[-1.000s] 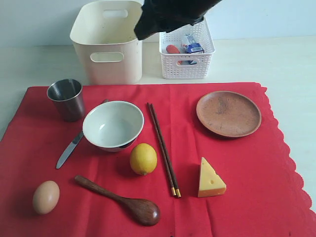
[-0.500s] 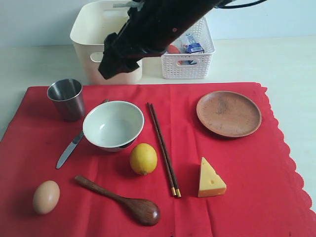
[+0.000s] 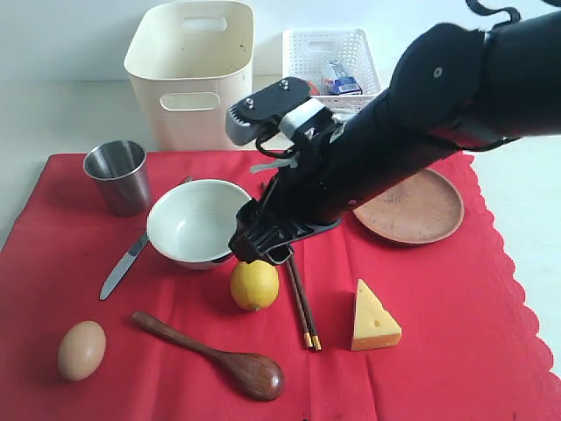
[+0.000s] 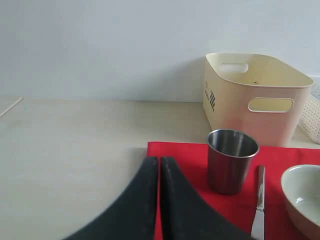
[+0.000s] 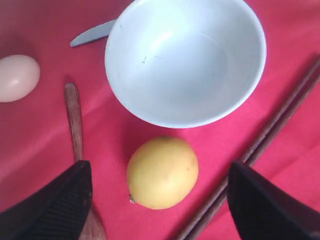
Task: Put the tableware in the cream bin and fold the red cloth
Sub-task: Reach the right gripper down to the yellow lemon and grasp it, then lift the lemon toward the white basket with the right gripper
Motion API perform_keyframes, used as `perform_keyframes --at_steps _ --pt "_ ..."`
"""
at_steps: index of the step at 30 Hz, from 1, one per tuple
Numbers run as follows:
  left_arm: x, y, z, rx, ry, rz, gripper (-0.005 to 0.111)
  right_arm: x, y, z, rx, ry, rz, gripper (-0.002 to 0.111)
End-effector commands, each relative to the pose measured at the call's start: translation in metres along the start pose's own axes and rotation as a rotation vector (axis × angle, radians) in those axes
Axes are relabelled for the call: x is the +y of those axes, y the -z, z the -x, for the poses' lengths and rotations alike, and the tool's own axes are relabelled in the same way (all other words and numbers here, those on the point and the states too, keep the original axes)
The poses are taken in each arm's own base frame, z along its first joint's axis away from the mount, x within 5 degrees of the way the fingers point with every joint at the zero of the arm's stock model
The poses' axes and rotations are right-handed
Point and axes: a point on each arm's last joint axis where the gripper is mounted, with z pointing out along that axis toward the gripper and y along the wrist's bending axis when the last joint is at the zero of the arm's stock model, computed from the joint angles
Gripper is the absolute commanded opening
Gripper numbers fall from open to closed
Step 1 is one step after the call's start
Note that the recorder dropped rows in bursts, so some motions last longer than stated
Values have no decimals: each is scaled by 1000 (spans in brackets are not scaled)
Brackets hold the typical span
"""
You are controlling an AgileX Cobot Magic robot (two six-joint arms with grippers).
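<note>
Over the middle of the cloth (image 3: 456,333), my right pincer (image 3: 263,248) hangs with its fingers wide apart and nothing held; from its wrist camera the lemon (image 5: 162,172) sits right in the gap, with the bowl (image 5: 185,60) just beyond. My left pincer (image 4: 159,161) is well short of the cloth's corner near the cup (image 4: 231,160), fingers pressed together and empty. None of the tableware is in the bin (image 3: 188,70) yet: cup, bowl, knife (image 3: 123,267), chopsticks (image 3: 302,307), spoon (image 3: 219,358) and plate (image 3: 429,215) all lie on the cloth, and the bin stands behind it, off the fabric.

I judge the lemon is my pick, not the bowl, so I'd lower onto it before closing. The bowl looks like glazed ceramic: stiff, fairly heavy for this pincer, slick and breakable. Later I'd take it at the rim nearest the lemon, one finger inside and one outside the wall, and squeeze firmly, since a smooth wall can slide out when lifted. The lemon lies just beside that rim and may get nudged and roll. The chopsticks are thin and light and will roll apart, so both should be pinched together at mid-length. The cloth is soft and limp and will sag from wherever I hold it; it wants a corner grip, once it's bare
</note>
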Motion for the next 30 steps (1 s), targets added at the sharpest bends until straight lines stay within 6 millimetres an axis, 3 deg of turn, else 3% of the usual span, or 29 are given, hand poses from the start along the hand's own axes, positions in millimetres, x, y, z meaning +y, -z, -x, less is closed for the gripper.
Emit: perform_keyframes --at_steps 1,7,14,23,26,30 --pt "0 1 1 -7 6 1 4 -1 -18 -6 8 -11 -26 72" --pt "0 1 1 -7 6 1 4 -14 -59 -25 111 -66 -44 72" --pt "0 1 1 -7 6 1 4 -9 -74 -29 127 -80 -12 72" --pt "0 1 1 -7 6 1 4 2 -77 -28 119 -28 -10 71" --pt "0 1 1 -7 6 1 4 3 -77 -28 123 -23 -8 60" --pt "0 1 1 -7 6 1 4 4 -76 -30 143 -20 11 33"
